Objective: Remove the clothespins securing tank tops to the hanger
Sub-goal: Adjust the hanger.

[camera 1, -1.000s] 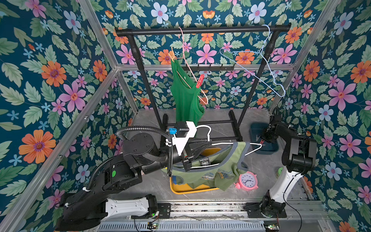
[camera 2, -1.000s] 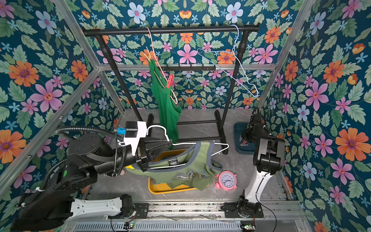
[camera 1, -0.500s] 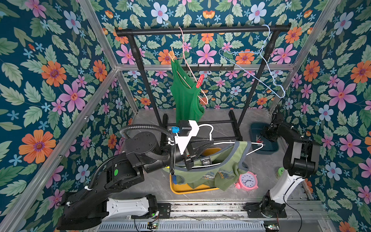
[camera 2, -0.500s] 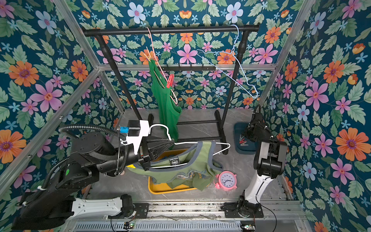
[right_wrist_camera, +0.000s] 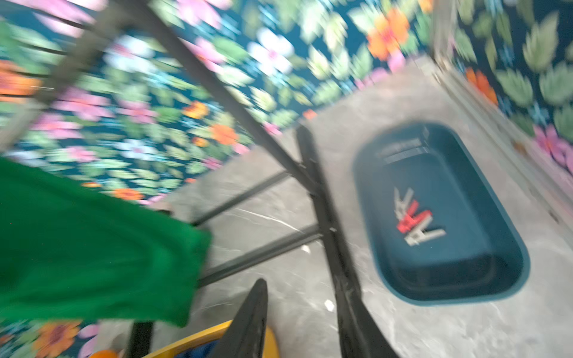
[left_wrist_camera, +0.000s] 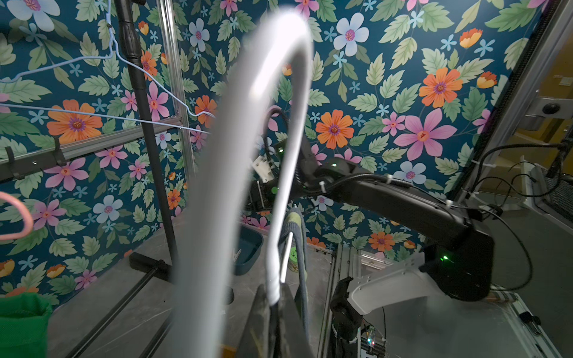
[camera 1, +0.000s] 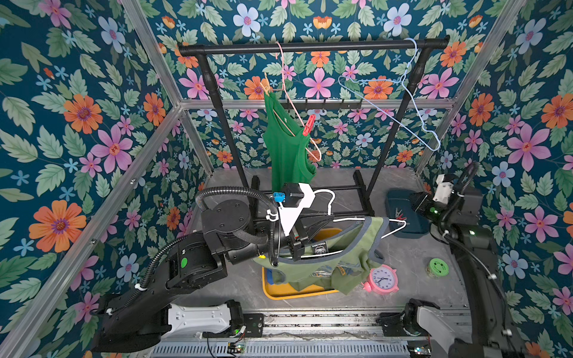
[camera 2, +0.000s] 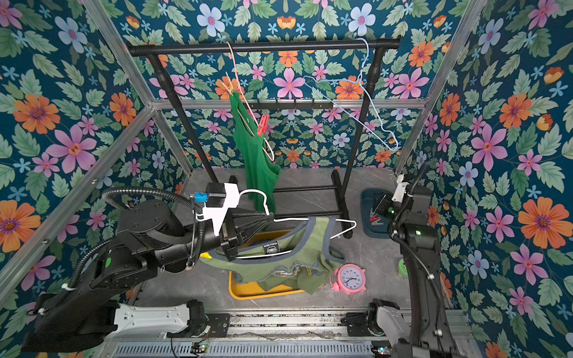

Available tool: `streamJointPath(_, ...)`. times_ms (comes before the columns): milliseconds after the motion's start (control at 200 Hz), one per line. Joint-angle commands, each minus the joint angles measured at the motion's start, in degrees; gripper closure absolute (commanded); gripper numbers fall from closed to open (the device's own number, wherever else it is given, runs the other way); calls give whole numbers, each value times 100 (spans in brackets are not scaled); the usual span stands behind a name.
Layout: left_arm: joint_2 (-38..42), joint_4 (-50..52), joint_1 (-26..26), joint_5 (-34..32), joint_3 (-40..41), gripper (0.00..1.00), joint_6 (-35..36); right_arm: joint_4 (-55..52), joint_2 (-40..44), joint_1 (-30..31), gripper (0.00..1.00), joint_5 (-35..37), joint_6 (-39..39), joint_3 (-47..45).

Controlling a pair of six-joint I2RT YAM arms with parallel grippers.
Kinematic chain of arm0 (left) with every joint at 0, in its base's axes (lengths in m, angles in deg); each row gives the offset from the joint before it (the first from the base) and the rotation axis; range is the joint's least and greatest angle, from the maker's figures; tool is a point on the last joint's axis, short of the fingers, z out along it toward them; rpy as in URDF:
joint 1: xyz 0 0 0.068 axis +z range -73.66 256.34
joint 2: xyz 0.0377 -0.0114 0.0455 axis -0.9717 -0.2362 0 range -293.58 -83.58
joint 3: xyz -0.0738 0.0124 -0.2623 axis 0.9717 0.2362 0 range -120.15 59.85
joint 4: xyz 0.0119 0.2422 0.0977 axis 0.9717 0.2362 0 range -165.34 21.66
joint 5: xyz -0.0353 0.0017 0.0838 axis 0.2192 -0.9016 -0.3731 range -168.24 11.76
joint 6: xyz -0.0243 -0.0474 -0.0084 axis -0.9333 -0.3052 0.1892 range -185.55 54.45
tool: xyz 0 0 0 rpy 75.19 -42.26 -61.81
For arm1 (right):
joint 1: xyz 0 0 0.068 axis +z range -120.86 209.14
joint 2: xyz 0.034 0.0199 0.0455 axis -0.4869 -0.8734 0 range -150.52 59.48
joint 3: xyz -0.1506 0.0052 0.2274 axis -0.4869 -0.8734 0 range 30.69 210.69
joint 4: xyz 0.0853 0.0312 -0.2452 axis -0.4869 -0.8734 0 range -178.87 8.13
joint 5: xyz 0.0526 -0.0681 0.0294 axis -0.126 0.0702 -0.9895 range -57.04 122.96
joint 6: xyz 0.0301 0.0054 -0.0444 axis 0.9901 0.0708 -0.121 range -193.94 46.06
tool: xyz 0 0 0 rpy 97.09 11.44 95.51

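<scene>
My left gripper [camera 1: 332,220] [camera 2: 273,218] [left_wrist_camera: 274,302] is shut on the white hanger [camera 1: 356,220] [camera 2: 325,220]. The olive tank top [camera 1: 347,248] [camera 2: 297,257] hangs from that hanger above the yellow tray. On the rack, a bright green tank top [camera 1: 286,148] [camera 2: 254,148] hangs on a pink hanger. A red clothespin [camera 1: 308,125] [camera 2: 262,125] and a peach one [camera 1: 266,87] hold it there. My right gripper [camera 1: 414,201] [right_wrist_camera: 305,297] is open and empty beside the dark teal tray [camera 1: 403,229] [right_wrist_camera: 434,294]. Red and grey clothespins [right_wrist_camera: 415,223] [camera 2: 375,218] lie in that tray.
The black rack [camera 1: 310,48] stands at the back with a bare blue hanger [camera 1: 403,124] on it. The yellow tray [camera 1: 294,293] holds blue cloth [camera 1: 270,276]. A pink alarm clock [camera 1: 380,279] and a green tape roll [camera 1: 438,267] sit front right.
My right arm has shifted by the teal tray and is still moving, which blurs its wrist view. The left arm and its hanger have barely moved.
</scene>
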Motion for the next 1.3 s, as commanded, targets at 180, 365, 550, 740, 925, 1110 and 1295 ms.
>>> streamJointPath(180, -286, 236, 2, -136, -380, 100, -27, 491, 516, 381, 64, -3087, 400, 1490)
streamJointPath(365, -498, 316, 4, 129, -485, 100, -88, 2850, 82, 600, 64, -4949, 2220, 1899)
streamJointPath(550, -639, 360, -1, 246, -617, 100, -97, 1011, -745, 2492, 65, -4563, 573, 3094)
streamJointPath(740, -670, 361, 4, 239, -687, 100, -139, -295, -1151, 4126, 66, -3697, -951, 3696)
streamJointPath(925, -639, 306, 4, 443, -722, 100, -184, -194, -1209, 4379, 66, -3307, -1123, 3415)
streamJointPath(1110, -705, 361, 2, 444, -764, 100, -185, 38, -1436, 4491, 67, -3299, -1136, 3593)
streamJointPath(1295, -784, 424, 4, 350, -798, 100, -167, 142, -1302, 4497, 68, -3397, -1067, 3509)
